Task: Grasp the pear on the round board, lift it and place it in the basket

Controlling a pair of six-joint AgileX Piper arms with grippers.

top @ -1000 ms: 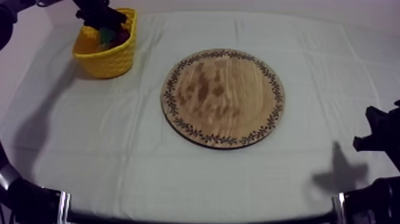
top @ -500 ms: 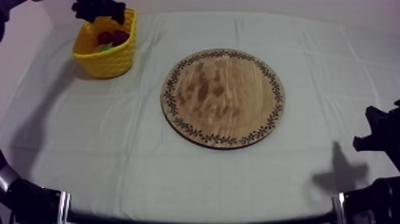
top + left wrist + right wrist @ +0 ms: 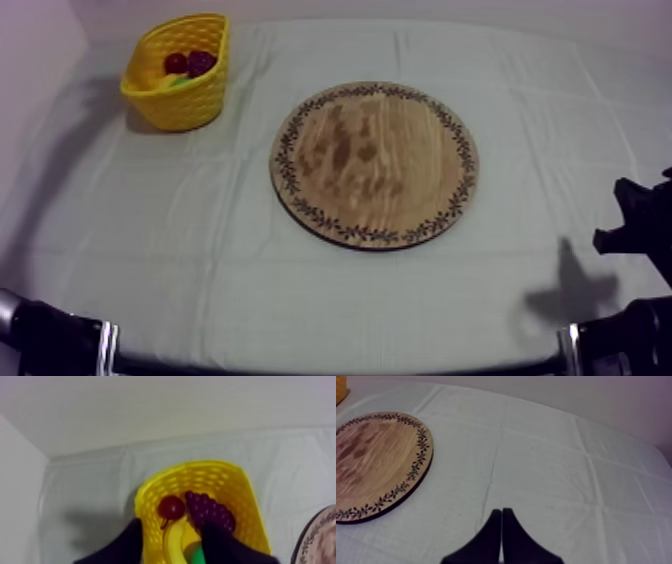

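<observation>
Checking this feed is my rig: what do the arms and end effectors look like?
Both are plain black with no visible markings. Each end effector has two fingers that taper to slim tips. The right arm is black and blocky.

Setting: a robot manipulation lab bench, staged for trials. Evidence: the table is draped in a creased grey-white cloth (image 3: 200, 260), with a plain pale wall (image 3: 150, 406) behind it. Black robot arm parts (image 3: 640, 225) stand at the near table edge. The props are a round wooden board with a patterned rim (image 3: 374, 165) and a yellow openwork basket (image 3: 190, 100) holding toy fruit (image 3: 171, 507).
</observation>
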